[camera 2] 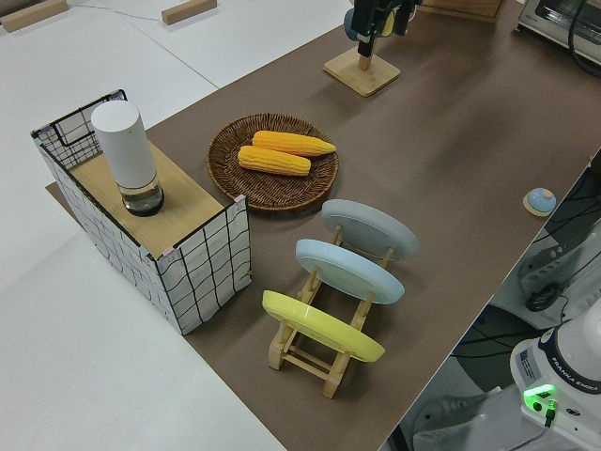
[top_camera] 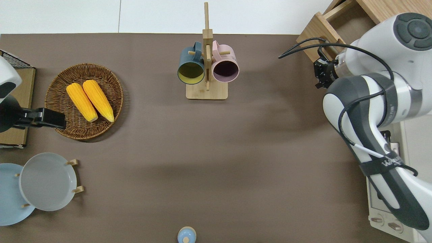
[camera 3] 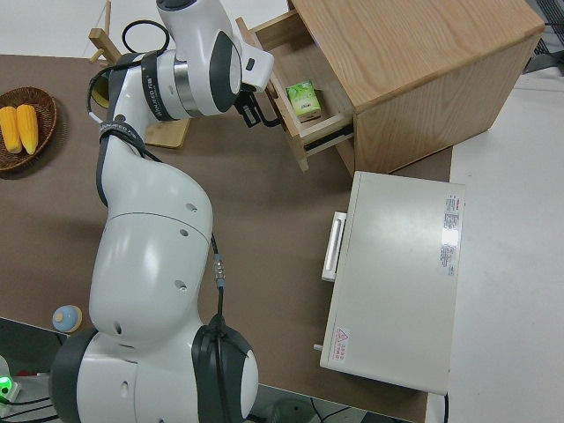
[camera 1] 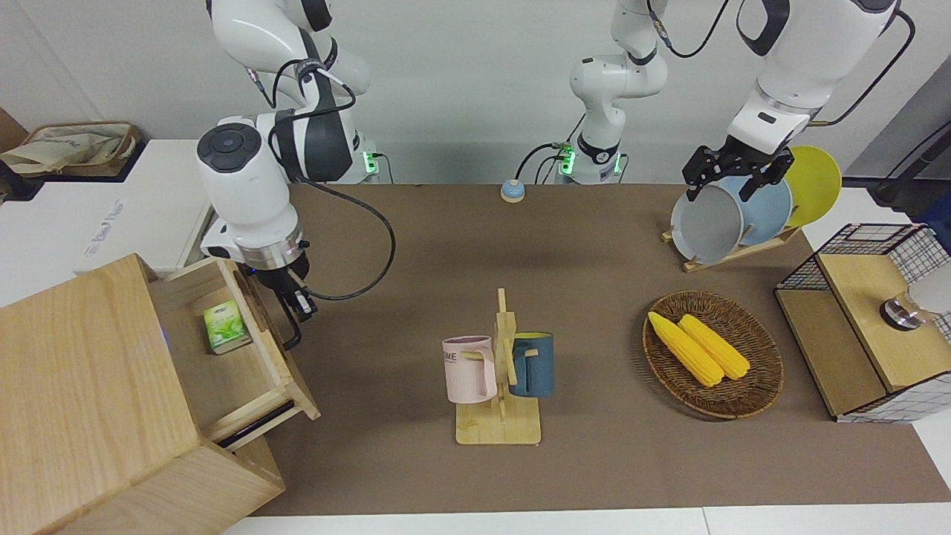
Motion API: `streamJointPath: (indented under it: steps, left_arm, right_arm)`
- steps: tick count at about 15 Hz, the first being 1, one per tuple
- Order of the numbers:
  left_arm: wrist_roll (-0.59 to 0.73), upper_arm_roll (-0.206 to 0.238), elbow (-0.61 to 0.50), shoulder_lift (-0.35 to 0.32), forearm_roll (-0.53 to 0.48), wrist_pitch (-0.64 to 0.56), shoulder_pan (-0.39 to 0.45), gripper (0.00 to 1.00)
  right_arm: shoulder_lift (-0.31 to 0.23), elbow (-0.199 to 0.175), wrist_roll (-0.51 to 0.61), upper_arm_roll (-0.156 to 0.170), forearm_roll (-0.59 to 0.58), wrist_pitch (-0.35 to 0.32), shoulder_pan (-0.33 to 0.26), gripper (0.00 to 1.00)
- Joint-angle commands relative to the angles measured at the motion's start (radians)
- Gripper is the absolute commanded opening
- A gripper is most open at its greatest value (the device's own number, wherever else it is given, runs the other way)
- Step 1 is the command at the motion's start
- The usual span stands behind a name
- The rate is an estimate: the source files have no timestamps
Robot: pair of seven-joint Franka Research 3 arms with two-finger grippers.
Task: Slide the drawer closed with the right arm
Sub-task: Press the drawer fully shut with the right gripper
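The light-wood drawer stands partly out of the big pale wooden cabinet at the right arm's end of the table. It also shows in the overhead view and the right side view. A small green box lies inside it. My right gripper is at the drawer's front panel, by the black bar handle, and it also shows in the overhead view and the right side view. The left arm is parked.
A wooden mug rack with a pink and a blue mug stands mid-table. A wicker basket holds two corn cobs. A plate rack, a wire-mesh box, a blue bell and a white toaster oven are around.
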Motion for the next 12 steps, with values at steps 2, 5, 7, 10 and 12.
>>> streamJointPath:
  steps: [2, 5, 7, 10, 12]
  left_arm:
    - [0.010, -0.007, 0.024, 0.011, 0.017, -0.020, 0.005, 0.99]
    - [0.010, -0.007, 0.024, 0.011, 0.017, -0.020, 0.005, 0.99]
    - [0.010, -0.007, 0.024, 0.011, 0.017, -0.020, 0.005, 0.99]
    - [0.010, -0.007, 0.024, 0.011, 0.017, -0.020, 0.005, 0.99]
    - [0.010, -0.007, 0.024, 0.011, 0.017, -0.020, 0.005, 0.99]
  right_arm:
    - [0.028, 0.041, -0.056, 0.015, -0.015, 0.027, -0.058, 0.000]
    - [0.033, 0.045, -0.085, 0.017, -0.013, 0.040, -0.087, 0.000]
    - [0.041, 0.052, -0.109, 0.017, -0.009, 0.040, -0.104, 0.000]
    - [0.053, 0.071, -0.128, 0.021, -0.007, 0.040, -0.133, 0.000]
    - [0.062, 0.086, -0.151, 0.026, -0.005, 0.038, -0.150, 0.000]
